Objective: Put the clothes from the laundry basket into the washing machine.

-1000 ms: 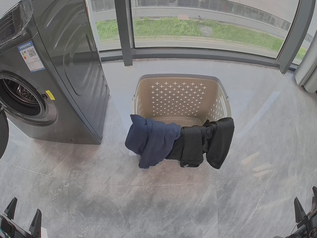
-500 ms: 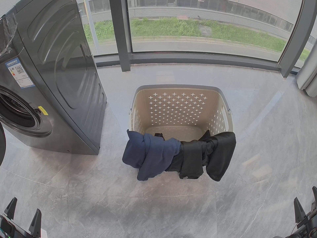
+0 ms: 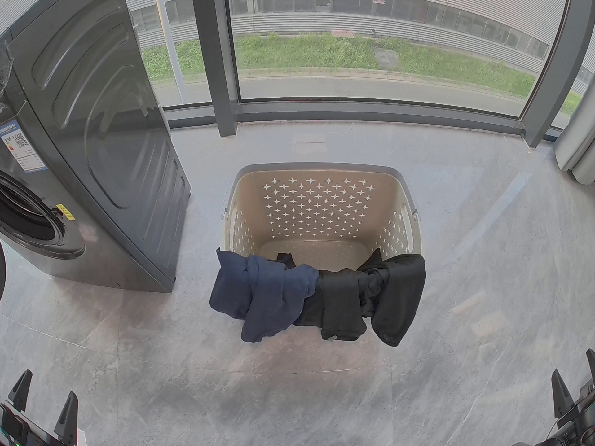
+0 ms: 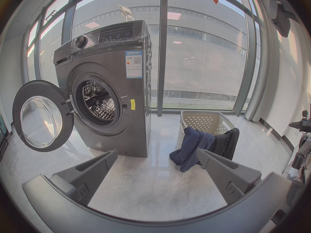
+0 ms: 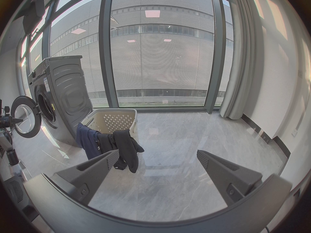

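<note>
A beige laundry basket stands on the floor ahead of me, also seen as the basket and basket. Over its near rim hang a navy garment and black clothes; the same navy garment and black clothes show from the wrists. The grey washing machine stands at the left, its round door swung open and its drum showing. My left gripper and right gripper are low at the near edge, both open with nothing between the fingers.
Tall windows with dark frame posts run along the far side. A curtain hangs at the far right. Bare grey floor lies between me and the basket.
The whole head view has shifted: the basket and washer now sit lower and further left in the picture, so the camera moved. Both grippers keep the same places.
</note>
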Robot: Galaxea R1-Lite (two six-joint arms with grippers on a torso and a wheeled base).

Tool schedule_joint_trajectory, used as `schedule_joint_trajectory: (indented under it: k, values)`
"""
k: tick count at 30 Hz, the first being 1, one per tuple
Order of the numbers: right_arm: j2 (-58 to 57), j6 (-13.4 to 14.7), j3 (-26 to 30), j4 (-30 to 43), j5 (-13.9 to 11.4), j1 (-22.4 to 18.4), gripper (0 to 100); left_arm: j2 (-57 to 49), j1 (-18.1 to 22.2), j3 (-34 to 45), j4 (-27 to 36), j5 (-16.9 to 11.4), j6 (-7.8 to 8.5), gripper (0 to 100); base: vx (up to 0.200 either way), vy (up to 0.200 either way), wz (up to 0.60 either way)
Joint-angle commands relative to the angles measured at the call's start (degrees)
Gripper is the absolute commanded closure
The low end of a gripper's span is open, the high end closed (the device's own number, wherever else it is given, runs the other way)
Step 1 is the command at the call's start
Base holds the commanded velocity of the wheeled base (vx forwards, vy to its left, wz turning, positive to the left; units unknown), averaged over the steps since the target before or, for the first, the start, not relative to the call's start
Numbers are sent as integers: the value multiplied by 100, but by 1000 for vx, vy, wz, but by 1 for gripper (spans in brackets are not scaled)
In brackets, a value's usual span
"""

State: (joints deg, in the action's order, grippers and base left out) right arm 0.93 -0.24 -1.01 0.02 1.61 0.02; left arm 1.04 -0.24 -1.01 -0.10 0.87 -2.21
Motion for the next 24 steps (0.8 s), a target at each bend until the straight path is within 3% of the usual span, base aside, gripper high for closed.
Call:
schedule_joint_trajectory:
  k: [1,10,13,14,17,18,19,20,21,24]
  values:
    - [-93,-2,92,-2,-3,6,0,-60,-2,92,1,1,-8,0,200,0,0]
    - [-93,33,92,6,6,6,0,-60,-2,92,1,1,-17,0,178,0,0]
    - [-75,16,-540,-213,-73,15,0,-60,-2,92,1,1,-8,0,0,0,0]
    - [162,51,-1033,-134,-178,33,0,-60,-2,92,1,1,-17,0,0,0,0]
    - [883,218,-1261,182,-372,50,0,-60,-2,92,1,1,1,0,0,0,0]
    - [1797,587,-1103,252,-662,50,0,-60,-2,92,1,1,1,0,0,0,0]
    - [2307,736,-962,182,-820,42,0,-60,-2,92,1,1,-8,0,0,0,0]
    - [2377,754,-945,156,-846,42,0,-60,-2,92,1,1,-8,0,0,0,0]
    - [3608,763,-778,-486,-1084,33,0,-60,-2,92,1,1,-8,0,0,0,0]
    - [4284,684,-690,-1031,-1119,50,0,-60,-2,92,1,1,-17,0,0,0,0]
